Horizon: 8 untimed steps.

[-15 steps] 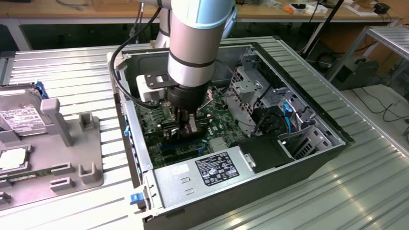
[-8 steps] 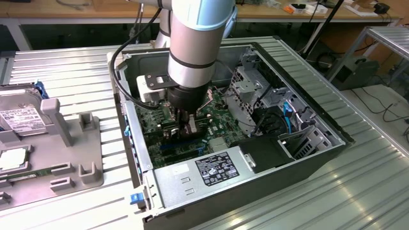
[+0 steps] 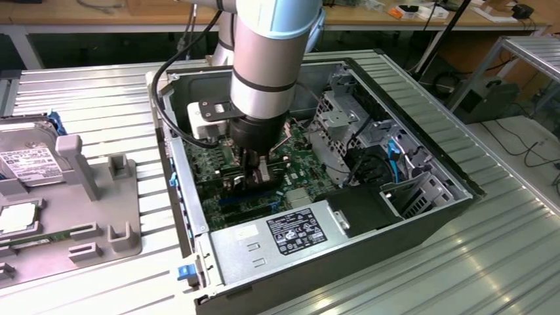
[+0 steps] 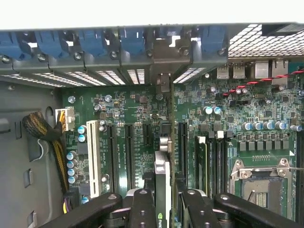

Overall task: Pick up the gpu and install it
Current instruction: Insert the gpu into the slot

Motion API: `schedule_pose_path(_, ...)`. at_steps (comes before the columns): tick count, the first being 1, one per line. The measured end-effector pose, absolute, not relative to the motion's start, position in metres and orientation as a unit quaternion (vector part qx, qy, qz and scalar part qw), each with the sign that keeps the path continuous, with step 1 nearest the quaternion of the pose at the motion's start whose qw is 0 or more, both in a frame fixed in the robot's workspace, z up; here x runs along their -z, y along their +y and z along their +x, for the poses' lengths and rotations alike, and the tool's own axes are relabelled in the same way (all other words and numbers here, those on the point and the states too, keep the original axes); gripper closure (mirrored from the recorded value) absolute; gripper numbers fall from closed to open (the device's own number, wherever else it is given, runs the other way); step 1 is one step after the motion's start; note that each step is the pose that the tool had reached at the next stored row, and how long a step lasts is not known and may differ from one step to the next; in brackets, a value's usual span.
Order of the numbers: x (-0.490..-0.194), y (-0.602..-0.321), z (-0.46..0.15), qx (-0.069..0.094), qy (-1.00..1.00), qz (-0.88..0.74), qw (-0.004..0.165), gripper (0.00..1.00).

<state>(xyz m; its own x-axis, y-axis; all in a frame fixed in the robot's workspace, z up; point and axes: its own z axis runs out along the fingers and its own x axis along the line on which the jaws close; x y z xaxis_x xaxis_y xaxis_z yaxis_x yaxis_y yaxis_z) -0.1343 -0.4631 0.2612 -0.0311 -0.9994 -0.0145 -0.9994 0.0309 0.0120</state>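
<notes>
The gpu (image 4: 162, 176) shows edge-on in the wrist view as a thin upright card between my fingers (image 4: 142, 205). Its silver bracket end (image 4: 164, 81) reaches the rear slot openings of the case. My gripper (image 4: 164, 197) is shut on the card, directly over the black expansion slots (image 4: 182, 142) of the green motherboard (image 4: 137, 109). In the exterior view the arm reaches down into the open computer case (image 3: 420, 151). There my gripper (image 3: 256, 176) hangs low over the motherboard (image 3: 302, 161), and the card (image 3: 262, 177) is mostly hidden between the fingers.
A power supply (image 3: 280, 239) fills the case's near end and a metal drive cage (image 3: 341, 121) stands at the exterior view's right of the arm. A cable bundle (image 4: 45, 135) and the CPU socket (image 4: 261, 180) flank the slots. A hard drive (image 3: 26, 161) rests on the grey fixture tray (image 3: 96, 223).
</notes>
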Motion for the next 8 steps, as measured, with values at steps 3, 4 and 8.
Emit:
schedule_pose_path(3,-0.2612,-0.4632,-0.1328,-0.009,0.718,-0.696,0.001,0.73)
schedule_pose_path(4,-0.2612,-0.4632,-0.1327,-0.009,0.718,-0.696,0.001,0.73)
schedule_pose_path(8,-0.2611,-0.4631,-0.1326,-0.009,0.718,-0.696,0.001,0.73)
